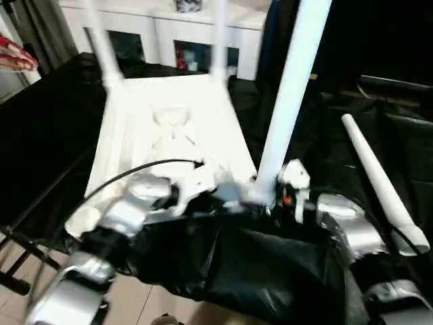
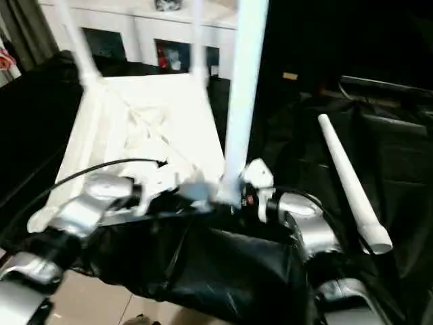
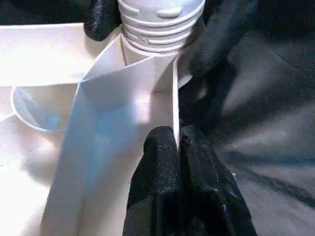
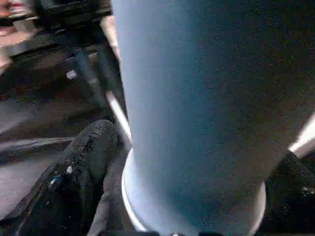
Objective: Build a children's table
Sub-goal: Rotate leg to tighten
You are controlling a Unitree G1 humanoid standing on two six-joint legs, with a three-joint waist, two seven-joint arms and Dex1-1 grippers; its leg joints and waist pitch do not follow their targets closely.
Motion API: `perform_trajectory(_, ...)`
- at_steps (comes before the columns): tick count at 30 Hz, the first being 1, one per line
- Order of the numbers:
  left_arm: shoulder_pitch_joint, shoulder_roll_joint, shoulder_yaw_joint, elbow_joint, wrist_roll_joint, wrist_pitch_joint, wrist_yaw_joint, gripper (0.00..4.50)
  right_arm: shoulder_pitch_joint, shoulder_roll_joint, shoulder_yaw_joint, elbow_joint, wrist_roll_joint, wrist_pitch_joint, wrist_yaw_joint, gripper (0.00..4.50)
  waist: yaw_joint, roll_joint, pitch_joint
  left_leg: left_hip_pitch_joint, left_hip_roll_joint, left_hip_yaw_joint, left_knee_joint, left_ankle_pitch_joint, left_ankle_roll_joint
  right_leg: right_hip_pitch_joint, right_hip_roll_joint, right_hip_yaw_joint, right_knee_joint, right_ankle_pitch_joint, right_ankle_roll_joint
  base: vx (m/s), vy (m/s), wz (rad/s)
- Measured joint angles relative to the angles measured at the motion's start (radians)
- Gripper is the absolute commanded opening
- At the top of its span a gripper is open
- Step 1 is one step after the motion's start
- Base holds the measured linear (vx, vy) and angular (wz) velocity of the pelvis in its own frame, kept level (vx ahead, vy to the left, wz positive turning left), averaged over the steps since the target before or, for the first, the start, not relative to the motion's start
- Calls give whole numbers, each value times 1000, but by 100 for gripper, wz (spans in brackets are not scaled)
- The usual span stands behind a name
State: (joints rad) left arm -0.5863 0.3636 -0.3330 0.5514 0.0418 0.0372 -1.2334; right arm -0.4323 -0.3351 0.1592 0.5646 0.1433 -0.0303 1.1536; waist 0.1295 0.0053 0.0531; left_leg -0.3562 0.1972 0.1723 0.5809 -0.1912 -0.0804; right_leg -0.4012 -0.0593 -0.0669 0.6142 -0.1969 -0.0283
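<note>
Left tool, clenched on the thin rim of the upturned tabletop at its near right corner, steadies it. Right tool, fingers spread, flanks the base of the upright leg, whose threaded end sits at the corner socket; whether it grips cannot be told. Two legs stand at the far corners; the fourth leg lies to the right on the black-draped counter. The plastic looks light, stiff and slippery: grasp legs low, near the thread.
</note>
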Motion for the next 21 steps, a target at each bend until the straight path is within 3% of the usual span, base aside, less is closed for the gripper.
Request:
perform_trajectory(7,14,45,-15,-24,-17,-17,-86,0,17,-33,36,-72,16,56,97,355,15,0,0,0,1,0,1,0,0,0,0,0,1,0,0,0,0,0)
perform_trajectory(8,16,48,-15,-26,-20,-19,-93,0,22,-34,39,-83,17,63,101,325,16,0,0,0,1,0,1,0,0,0,0,0,1,0,0,0,0,0)
perform_trajectory(12,18,49,-16,-26,-25,-21,-101,0,28,-34,41,-91,19,71,101,310,16,0,0,0,1,0,2,0,0,0,0,0,1,0,0,0,0,0)
perform_trajectory(13,19,49,-16,-27,-26,-21,-102,0,31,-34,41,-93,21,72,101,286,16,0,0,0,1,0,2,0,0,0,0,0,1,0,0,0,0,0)
perform_trajectory(21,25,19,-6,-33,-28,15,-78,0,52,-18,17,-119,30,116,70,276,19,0,0,0,1,0,3,0,0,1,0,0,1,0,0,0,0,0)
